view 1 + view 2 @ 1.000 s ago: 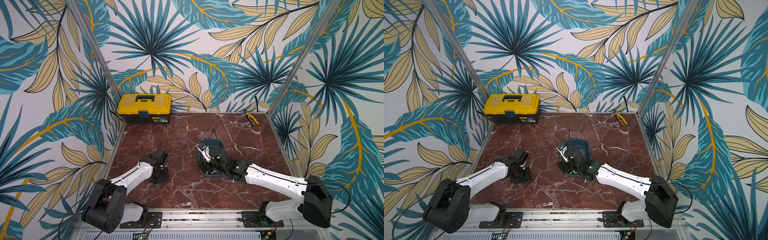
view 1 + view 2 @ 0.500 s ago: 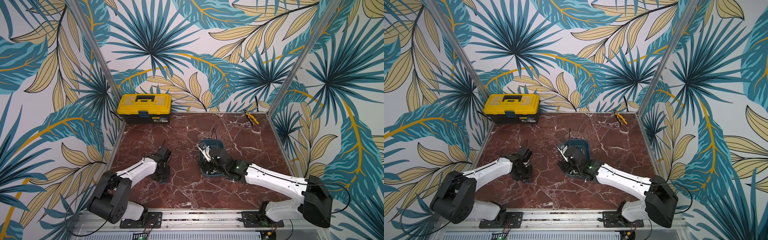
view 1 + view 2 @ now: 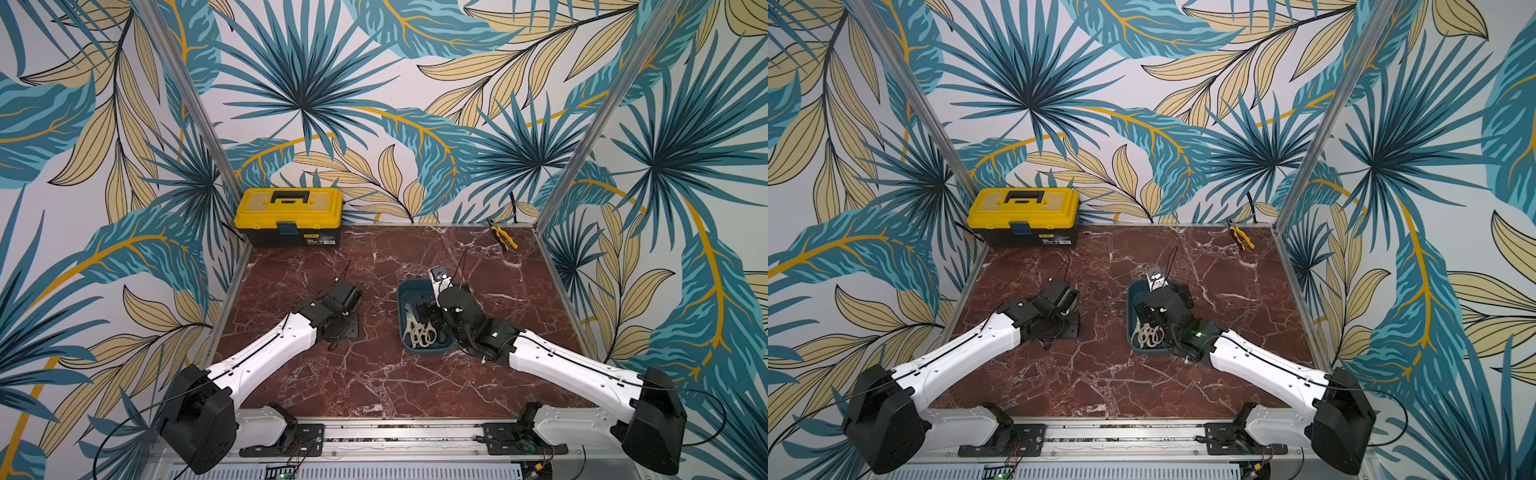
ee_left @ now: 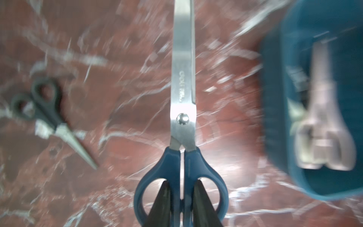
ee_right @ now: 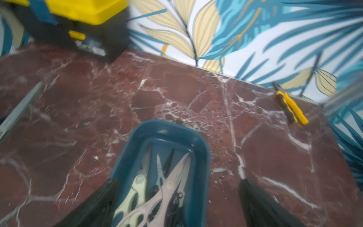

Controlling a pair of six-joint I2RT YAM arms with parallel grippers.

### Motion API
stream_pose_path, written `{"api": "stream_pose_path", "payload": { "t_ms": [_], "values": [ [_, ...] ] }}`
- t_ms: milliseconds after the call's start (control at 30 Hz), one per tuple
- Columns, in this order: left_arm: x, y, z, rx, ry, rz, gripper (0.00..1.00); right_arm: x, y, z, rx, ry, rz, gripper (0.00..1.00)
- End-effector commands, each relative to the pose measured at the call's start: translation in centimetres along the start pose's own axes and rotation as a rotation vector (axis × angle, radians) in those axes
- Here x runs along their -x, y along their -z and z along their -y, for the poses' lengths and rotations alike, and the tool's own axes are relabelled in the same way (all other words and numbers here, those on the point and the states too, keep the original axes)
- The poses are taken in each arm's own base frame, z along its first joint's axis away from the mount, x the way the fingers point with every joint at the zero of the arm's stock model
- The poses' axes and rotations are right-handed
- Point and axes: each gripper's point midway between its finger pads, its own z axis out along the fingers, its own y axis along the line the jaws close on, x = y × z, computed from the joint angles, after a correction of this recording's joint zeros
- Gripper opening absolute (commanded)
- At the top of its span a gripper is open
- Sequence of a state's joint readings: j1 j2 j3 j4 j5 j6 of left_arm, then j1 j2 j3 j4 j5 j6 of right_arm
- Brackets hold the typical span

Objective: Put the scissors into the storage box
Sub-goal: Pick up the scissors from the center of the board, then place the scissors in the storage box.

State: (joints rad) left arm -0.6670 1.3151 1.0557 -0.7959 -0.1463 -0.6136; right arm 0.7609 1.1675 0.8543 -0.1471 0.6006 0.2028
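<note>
Lengthwise, blue-handled scissors jut straight out from the closed left hand

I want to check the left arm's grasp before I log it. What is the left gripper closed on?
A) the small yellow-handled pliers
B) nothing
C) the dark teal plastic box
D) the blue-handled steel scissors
D: in the left wrist view the left gripper is shut on the handle of the blue-handled steel scissors, its black fingers through the two loops.
</note>
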Motion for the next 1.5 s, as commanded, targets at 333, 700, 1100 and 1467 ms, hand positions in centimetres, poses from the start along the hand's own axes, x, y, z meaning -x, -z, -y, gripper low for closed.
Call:
{"api": "stream_pose_path", "payload": {
  "t_ms": [333,700,1100,1467],
  "values": [
    [-1.7,-5.3,18.2,-0.287,-0.151,-0.171,0.00,-3.1,2.3,10.4,-0.280,-0.287,-0.029,1.00],
    [-2.9,-8.8,17.5,-0.237,-0.116,-0.192,0.05,-2.8,1.8,9.6,-0.236,-0.289,-0.018,0.99],
    [0.8,-9.0,16.7,-0.236,-0.087,-0.147,0.74,-3.1,0.9,8.7,-0.204,-0.246,-0.035,1.00],
    [7.7,0.8,12.7,-0.288,-0.020,0.192,0.71,-2.4,0.4,1.1,0.224,-0.144,-0.026,1.00]
  ]
}}
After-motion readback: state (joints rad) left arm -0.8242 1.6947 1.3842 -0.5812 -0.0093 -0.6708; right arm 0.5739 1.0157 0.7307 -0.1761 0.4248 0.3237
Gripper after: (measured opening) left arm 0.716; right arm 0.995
